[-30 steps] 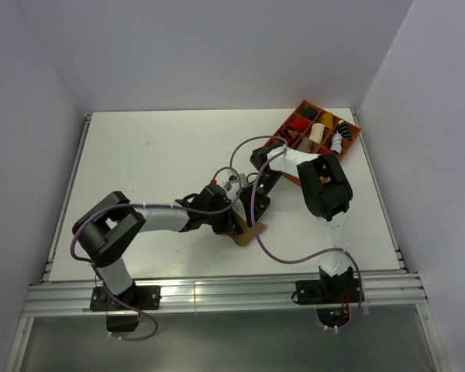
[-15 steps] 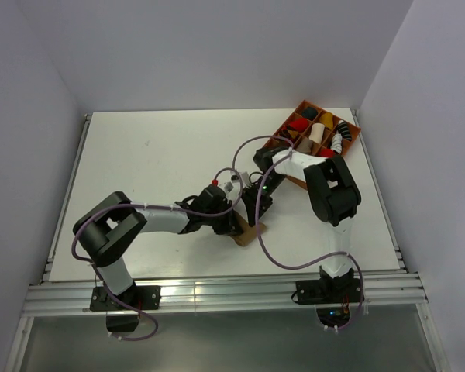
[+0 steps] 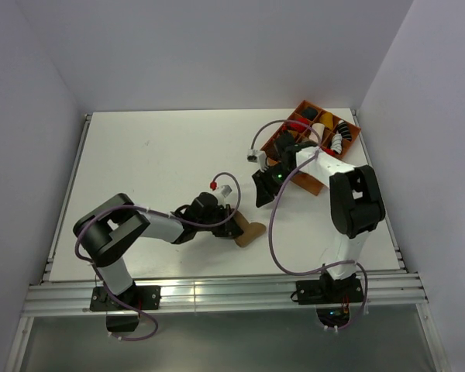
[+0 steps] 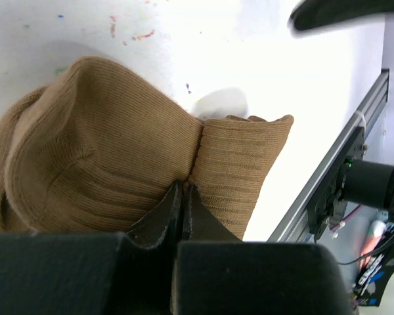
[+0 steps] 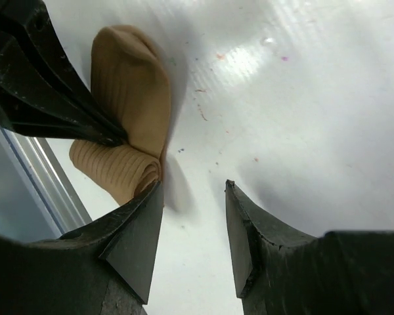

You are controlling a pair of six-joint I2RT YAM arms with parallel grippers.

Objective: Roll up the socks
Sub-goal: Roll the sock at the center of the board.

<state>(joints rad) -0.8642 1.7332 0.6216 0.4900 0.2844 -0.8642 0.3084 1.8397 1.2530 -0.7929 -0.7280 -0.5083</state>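
A tan sock (image 3: pixel 250 233) lies near the table's front edge, folded over on itself, with a rolled ribbed end (image 5: pixel 118 172). My left gripper (image 3: pixel 233 225) is shut on the tan sock, its tips (image 4: pixel 184 186) pinching the crease where the ribbed cuff (image 4: pixel 240 167) meets the bulkier body (image 4: pixel 98 157). My right gripper (image 3: pixel 260 194) hovers up and to the right of the sock, open with nothing between its fingers (image 5: pixel 194 187). In the right wrist view the tan sock (image 5: pixel 134 98) sits just past the left fingertip, apart from it.
An orange compartment tray (image 3: pixel 304 105) with several sock rolls stands at the back right, just behind the right arm. A metal rail (image 4: pixel 345 161) runs along the table's front edge close to the sock. Purple cables loop over both arms.
My right gripper has drawn back from the sock, up and right toward the tray. The left gripper stays shut on the tan sock, which now lies more exposed.
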